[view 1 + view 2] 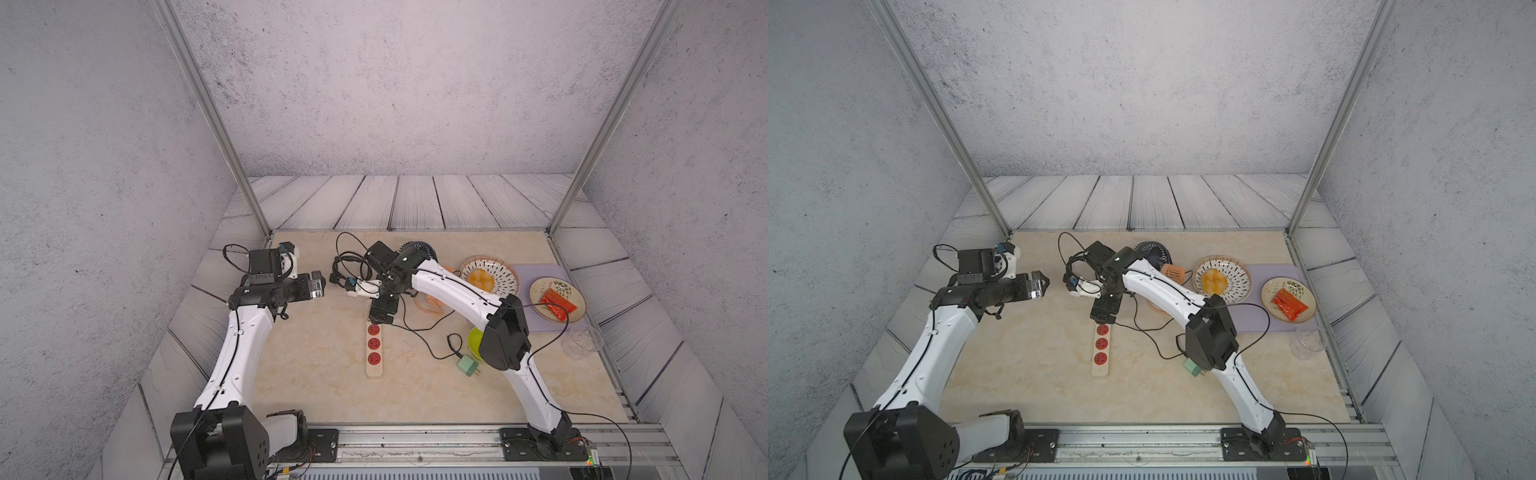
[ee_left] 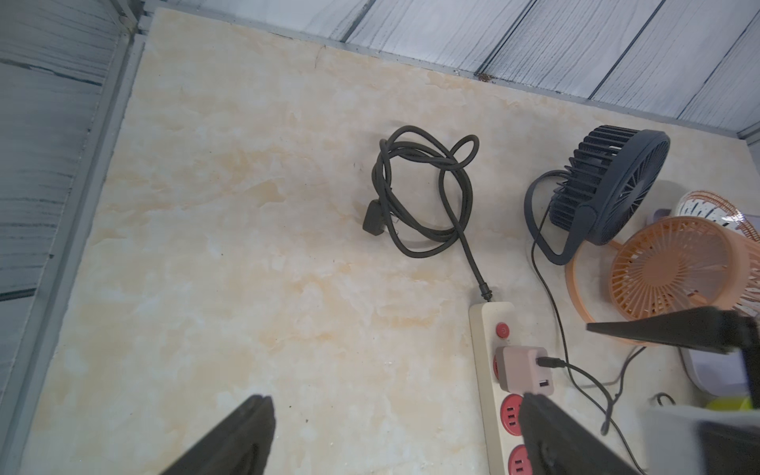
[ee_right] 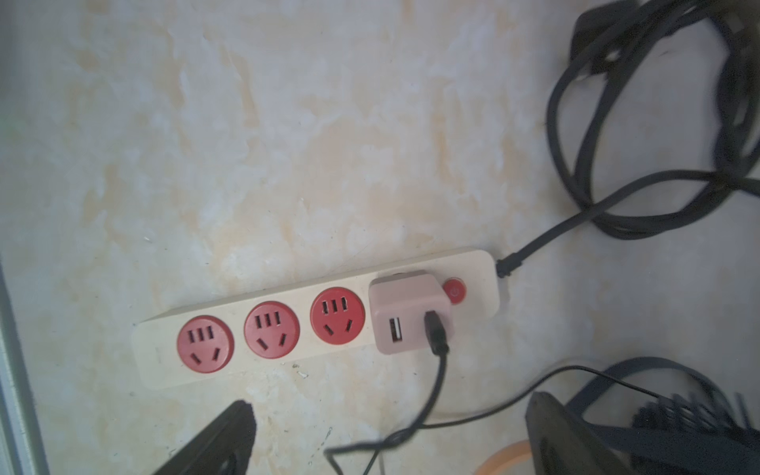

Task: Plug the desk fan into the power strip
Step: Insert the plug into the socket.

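Note:
The cream power strip (image 1: pixel 374 353) (image 1: pixel 1100 353) (image 3: pixel 316 325) lies lengthwise mid-table, three red sockets bare. A pink USB adapter (image 3: pixel 409 314) (image 2: pixel 522 368) sits in the socket beside the red button. A thin black cable (image 3: pixel 436 370) is plugged into it and runs toward the orange fan. My right gripper (image 1: pixel 379 319) (image 3: pixel 390 405) hovers over that end of the strip, open and holding nothing. My left gripper (image 1: pixel 318 284) (image 2: pixel 395 399) is open and empty, left of the strip.
An orange fan (image 2: pixel 678 271) stands beside the blue one. The strip's thick cord (image 2: pixel 423 197) lies coiled at the back. A green adapter (image 1: pixel 468 366), yellow-green bowl (image 1: pixel 473 338), patterned bowl (image 1: pixel 490 276), plate (image 1: pixel 557 303) and clear glass (image 1: pixel 582 343) crowd the right.

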Tool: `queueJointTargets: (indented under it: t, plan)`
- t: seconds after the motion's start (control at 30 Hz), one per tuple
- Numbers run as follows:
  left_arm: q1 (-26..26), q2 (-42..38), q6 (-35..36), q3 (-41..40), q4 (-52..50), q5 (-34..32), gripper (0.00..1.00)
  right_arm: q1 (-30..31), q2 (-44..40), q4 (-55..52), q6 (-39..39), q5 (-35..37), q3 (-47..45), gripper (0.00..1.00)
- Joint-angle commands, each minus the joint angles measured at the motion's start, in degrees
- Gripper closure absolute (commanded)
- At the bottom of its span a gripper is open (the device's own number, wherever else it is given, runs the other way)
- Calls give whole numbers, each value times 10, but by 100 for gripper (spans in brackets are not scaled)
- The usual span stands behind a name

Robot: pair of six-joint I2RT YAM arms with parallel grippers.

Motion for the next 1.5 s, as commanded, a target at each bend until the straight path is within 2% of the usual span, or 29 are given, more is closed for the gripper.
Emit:
queueJointTargets:
  t: [0.0,0.2,0.37,0.5,0.6,0.77,0.93,1.07,1.27,1.47]
  plan:
    - [4,23,-11,16,-11,44,3,0,-92,11,27,4,-53,3]
    - [-6,62,-25,11,3,99,13,-24,-282,158,119,10,-283,3]
    - [-46,98,-26,6,9,117,18,-59,-443,279,206,16,-484,4]
    - [-91,121,-19,-2,14,115,20,-92,-543,319,272,38,-595,5]
    - [-113,144,-26,-11,19,115,22,-105,-604,325,284,69,-654,5]
    - [-138,188,-40,-1,22,123,31,-125,-692,323,308,102,-724,5]
    - [-160,220,-46,-9,23,121,36,-136,-747,332,325,110,-771,5]
    - [-168,239,-58,-10,27,131,40,-142,-766,324,330,110,-789,5]
    - [-179,264,-56,0,26,131,40,-145,-785,326,333,111,-808,4]
    - [-180,288,-58,11,19,106,43,-145,-790,326,335,113,-816,4]
